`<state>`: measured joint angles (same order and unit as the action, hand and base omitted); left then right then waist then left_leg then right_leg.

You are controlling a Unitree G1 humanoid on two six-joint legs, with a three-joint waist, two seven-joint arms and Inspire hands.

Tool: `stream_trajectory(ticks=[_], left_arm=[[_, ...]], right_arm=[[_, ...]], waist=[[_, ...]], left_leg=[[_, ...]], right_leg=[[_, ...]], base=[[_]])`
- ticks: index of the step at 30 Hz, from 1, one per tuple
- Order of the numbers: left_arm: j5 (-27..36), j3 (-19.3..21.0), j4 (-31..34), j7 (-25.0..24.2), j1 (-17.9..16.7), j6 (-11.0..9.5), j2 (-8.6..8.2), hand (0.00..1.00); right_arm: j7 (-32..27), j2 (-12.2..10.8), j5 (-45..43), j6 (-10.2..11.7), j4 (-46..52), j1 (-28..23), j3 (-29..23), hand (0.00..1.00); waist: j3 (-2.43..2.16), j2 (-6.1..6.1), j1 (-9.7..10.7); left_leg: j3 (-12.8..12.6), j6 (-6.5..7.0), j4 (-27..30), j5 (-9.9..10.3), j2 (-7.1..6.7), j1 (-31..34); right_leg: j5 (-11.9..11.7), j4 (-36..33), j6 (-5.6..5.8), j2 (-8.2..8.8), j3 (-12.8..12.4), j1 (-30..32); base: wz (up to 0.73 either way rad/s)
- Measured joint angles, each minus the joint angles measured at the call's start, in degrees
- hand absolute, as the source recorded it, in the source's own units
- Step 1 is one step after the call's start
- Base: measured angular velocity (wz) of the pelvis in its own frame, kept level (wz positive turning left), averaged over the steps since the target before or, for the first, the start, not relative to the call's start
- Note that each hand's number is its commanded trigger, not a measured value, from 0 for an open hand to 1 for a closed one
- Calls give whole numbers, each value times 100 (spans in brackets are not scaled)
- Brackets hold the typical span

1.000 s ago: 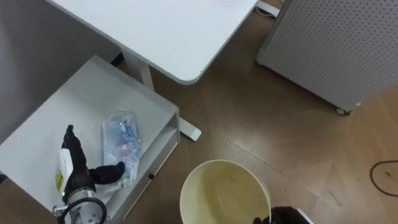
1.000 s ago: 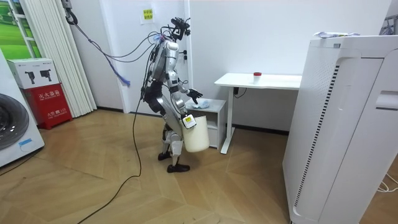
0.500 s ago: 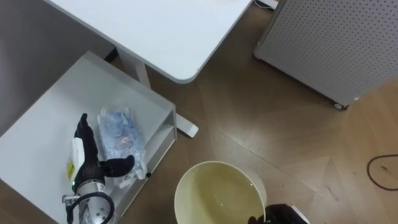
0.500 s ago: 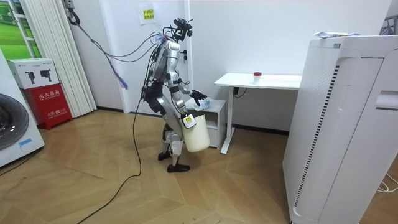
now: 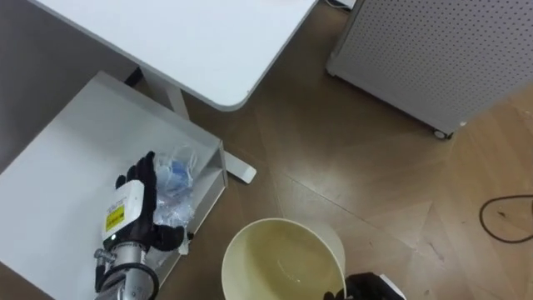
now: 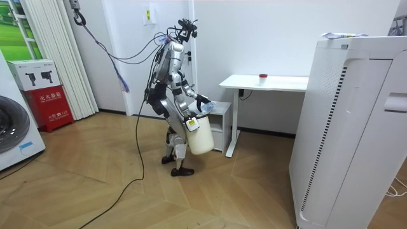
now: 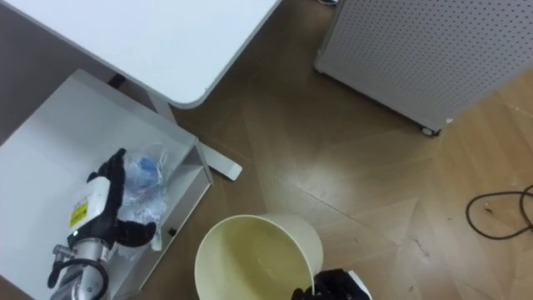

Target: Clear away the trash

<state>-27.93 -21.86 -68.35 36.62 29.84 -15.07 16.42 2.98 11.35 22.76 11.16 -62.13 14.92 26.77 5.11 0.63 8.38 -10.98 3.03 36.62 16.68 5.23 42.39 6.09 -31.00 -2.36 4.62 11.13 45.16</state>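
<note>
Humanoid robot with a silver-grey and black trunk, arms and legs, dark feet, and a small dark head topped by a black sensor bracket. Dark cables bunch around its shoulders and chest. Purple and dark lines rise from the shoulders out of frame, and a black cable runs from it across the floor. Its left hand (image 5: 137, 208) is black, with a white plate on the back bearing a yellow label, set on a ribbed silver wrist with a thin looped wire. Its right hand (image 5: 371, 287) is black with a white patch.
</note>
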Motion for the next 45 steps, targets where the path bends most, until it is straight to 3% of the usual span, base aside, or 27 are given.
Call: stream_trajectory(ticks=[9, 16, 22, 30, 36, 39, 40, 41, 45], left_arm=[[-376, -295, -30, -190, 176, 269, 113, 100], [-426, -363, -134, -357, 133, 589, -23, 100], [-420, -357, -288, -332, -27, 633, -92, 100], [665, -308, -425, -423, -326, 566, -336, 100], [1294, -192, -211, -870, -365, 192, -538, 100], [1395, -208, 48, -1073, -506, 41, -715, 100], [1486, -213, 93, -1085, -589, 21, -799, 100], [1556, -216, 112, -1107, -641, -23, -821, 100], [2010, -308, 149, -1259, -828, -35, -823, 100]], right_arm=[[95, -2, 48, -14, 6, 35, 7, 100], [92, -5, 179, -127, 11, 45, -4, 100], [93, -32, 205, -145, 11, 45, 7, 100], [86, -39, 209, -155, -19, 59, 70, 100], [89, -142, 147, 16, -72, 69, 100, 100], [87, -219, 147, 29, -128, 71, 108, 100], [87, -221, 154, 29, -223, 72, 105, 100], [90, -218, 153, 26, -279, 54, 108, 100], [78, -275, 159, 27, -295, -18, 109, 100]], waist=[[32, -45, 62], [32, -47, 59], [30, -45, 56], [21, -34, -65], [3, -5, -110], [-36, 43, -114], [-72, 55, -116], [-105, 67, -115], [-132, 67, -122]], left_leg=[[-8, -5, -69, 2, 1, -10], [-149, -6, -173, 0, -11, -138], [-260, -14, -234, -7, -11, -243], [-347, -17, -269, -11, 0, -316], [-347, -14, -192, -18, -10, -299], [-371, -1, -202, -27, -30, -313], [-377, 0, -190, -28, -29, -320], [-377, 0, -189, -28, -27, -342], [-398, 11, -277, -43, -77, -528]], right_leg=[[-1, 53, 3, -9, 6, -3], [-2, 54, 2, 24, -37, -13], [-2, 19, 2, 31, -151, -19], [-33, 47, -10, -29, -241, -32], [-34, 24, -7, 18, -249, -24], [-40, 21, 1, 31, -275, -12], [-41, 20, 3, 30, -281, -24], [-44, 24, 7, 29, -280, -48], [-41, 29, 15, 51, -307, -199]], base=[[0], [-7], [-8], [-6], [0], [-1], [0], [0], [0]])
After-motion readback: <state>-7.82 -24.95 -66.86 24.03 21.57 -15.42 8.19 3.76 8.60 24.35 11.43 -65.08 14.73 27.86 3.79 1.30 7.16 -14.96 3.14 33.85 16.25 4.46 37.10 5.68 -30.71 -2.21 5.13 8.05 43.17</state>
